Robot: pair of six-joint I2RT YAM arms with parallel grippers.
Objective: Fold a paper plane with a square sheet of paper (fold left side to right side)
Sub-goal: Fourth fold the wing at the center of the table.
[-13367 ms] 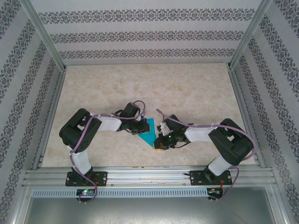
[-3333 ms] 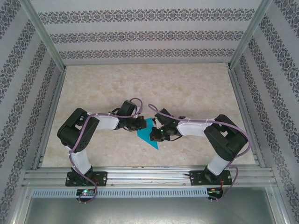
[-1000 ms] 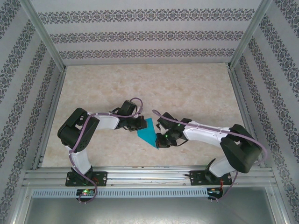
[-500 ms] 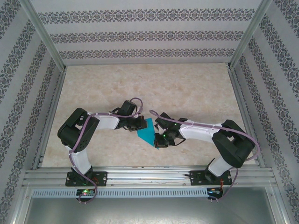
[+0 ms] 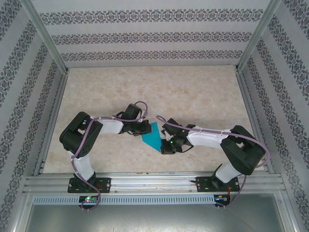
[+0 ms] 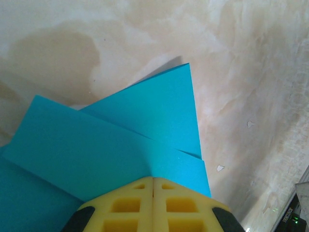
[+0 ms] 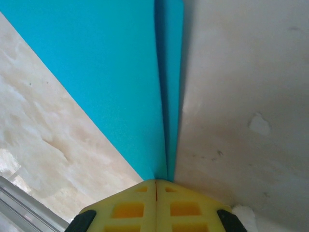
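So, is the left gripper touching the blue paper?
Touching. In the left wrist view the left gripper, jaws shut, rests its tip on the square sheet of paper. The paper runs under it, with no gap or shadow between them.

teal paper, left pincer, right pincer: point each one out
teal paper (image 5: 153,137), top view, middle of its face
left pincer (image 6: 153,179), left wrist view, seam of shut tips
right pincer (image 7: 156,182), right wrist view, seam of shut tips

The sheet of paper (image 5: 152,137), plain teal-blue, lay on the desk (image 5: 193,92) near its middle. It was folded into a narrow wedge, its point toward the near edge. Overlapping flaps and a straight centre seam showed.
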